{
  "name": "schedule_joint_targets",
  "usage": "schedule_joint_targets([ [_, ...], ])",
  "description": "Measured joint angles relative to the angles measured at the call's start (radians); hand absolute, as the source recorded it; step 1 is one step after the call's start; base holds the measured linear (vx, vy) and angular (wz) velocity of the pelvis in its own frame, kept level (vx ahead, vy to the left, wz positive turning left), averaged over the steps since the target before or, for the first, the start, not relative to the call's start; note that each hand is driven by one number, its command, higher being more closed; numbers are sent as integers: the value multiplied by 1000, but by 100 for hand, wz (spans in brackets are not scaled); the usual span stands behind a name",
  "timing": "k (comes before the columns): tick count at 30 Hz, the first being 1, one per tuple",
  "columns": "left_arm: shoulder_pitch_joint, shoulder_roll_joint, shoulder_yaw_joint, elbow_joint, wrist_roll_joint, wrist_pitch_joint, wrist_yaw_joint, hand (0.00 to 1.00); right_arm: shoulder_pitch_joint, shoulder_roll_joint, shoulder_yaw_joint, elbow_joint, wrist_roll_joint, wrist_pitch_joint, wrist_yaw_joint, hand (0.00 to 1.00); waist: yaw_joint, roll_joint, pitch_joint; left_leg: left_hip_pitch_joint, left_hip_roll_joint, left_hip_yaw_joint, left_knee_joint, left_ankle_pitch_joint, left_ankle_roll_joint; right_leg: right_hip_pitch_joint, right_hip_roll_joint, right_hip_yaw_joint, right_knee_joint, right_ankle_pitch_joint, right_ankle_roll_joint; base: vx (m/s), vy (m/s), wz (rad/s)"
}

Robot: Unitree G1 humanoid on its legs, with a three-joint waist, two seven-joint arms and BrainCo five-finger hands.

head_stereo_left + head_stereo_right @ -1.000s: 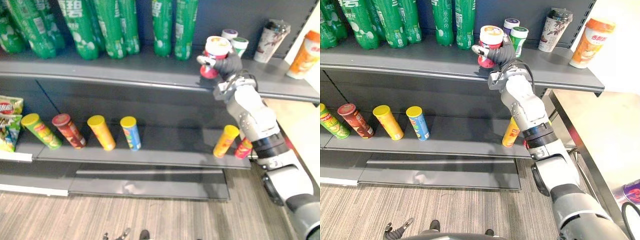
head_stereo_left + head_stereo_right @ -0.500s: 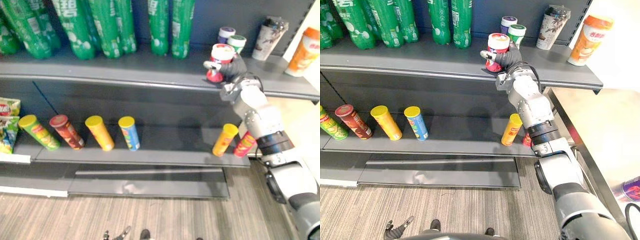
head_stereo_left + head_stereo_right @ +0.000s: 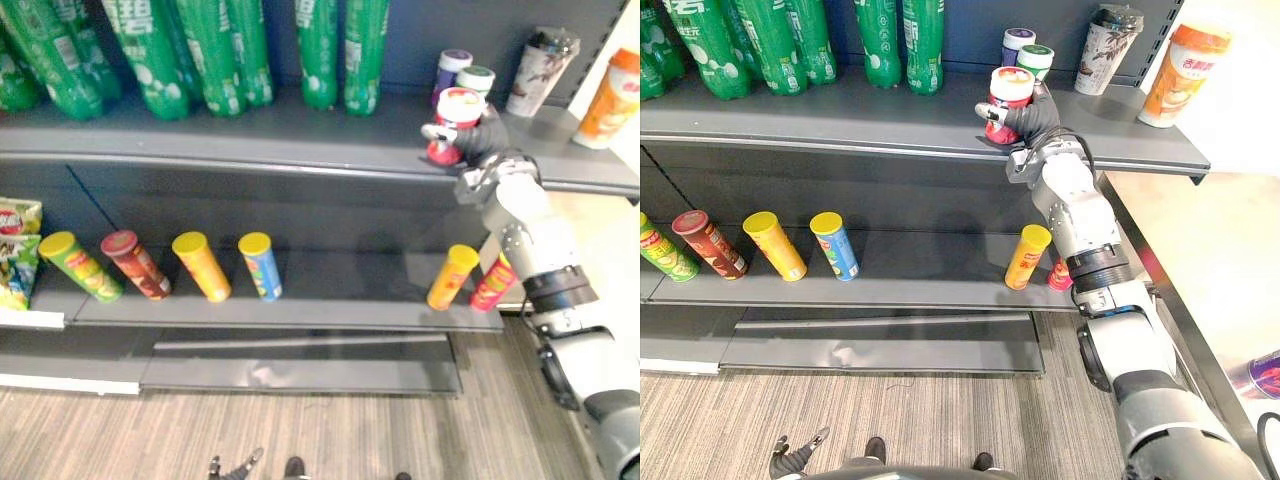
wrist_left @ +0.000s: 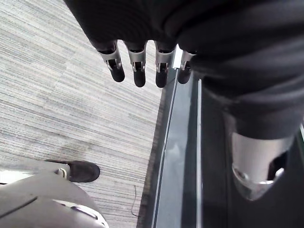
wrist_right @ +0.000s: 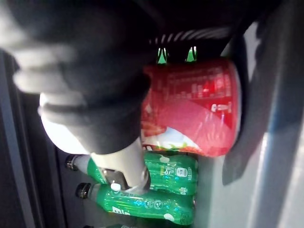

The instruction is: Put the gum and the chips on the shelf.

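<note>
Holding the gum jar upright at the upper shelf's front edge

The gum jar point(image 3: 456, 125) stands with its long axis vertical, white lid on top and red body below. It sits at the front edge of the upper shelf point(image 3: 250, 140), toward the shelf's right end. Its base is at the shelf surface or just over it; I cannot tell whether the two touch. Two smaller jars, one with a purple lid point(image 3: 452, 70) and one with a green lid point(image 3: 475, 82), stand just behind it.

The right hand point(image 3: 487, 135) grasps the jar from its right side, with the fingers and thumb curled round the red body. The right wrist view shows the jar's label lying across the palm. The right arm rises from the lower right, its forearm crossing in front of the right end of the lower shelf point(image 3: 330, 300). The wrist bends in toward the upper shelf.

The left hand point(image 4: 137, 66) hangs low over the floor with its fingers straight and nothing in them.

On the lower shelf an orange chips can point(image 3: 452, 277) and a red chips can point(image 3: 495, 283) lean just beside the forearm. Four more chips cans point(image 3: 202, 265) lean in a row further left. Green bottles point(image 3: 345, 50) line the back of the upper shelf.
</note>
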Motion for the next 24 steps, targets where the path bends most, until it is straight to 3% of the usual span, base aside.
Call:
schedule_joint_targets([
  [15, -3, 6, -1, -8, 0, 0, -1, 0, -1, -27, -31, 45, -39, -63, -1, 100, 1, -14, 8, 3, -30, 14, -1, -13, 17, 3, -26, 8, -1, -1, 14, 23, 7, -1],
  [16, -4, 8, -2, -8, 0, 0, -1, 0, -3, -27, -39, 53, -39, -65, 0, 0, 1, -16, 9, 4, -30, 13, -1, -13, 17, 3, -26, 7, -1, -1, 14, 33, -7, 3],
  [24, -5, 12, -8, -8, 0, 0, -1, 0, -4, -35, -40, 76, -39, -70, 6, 0, 1, -21, 15, 17, -35, 15, -1, -16, 17, 15, -30, 5, -1, -2, 15, 10, -1, 0],
])
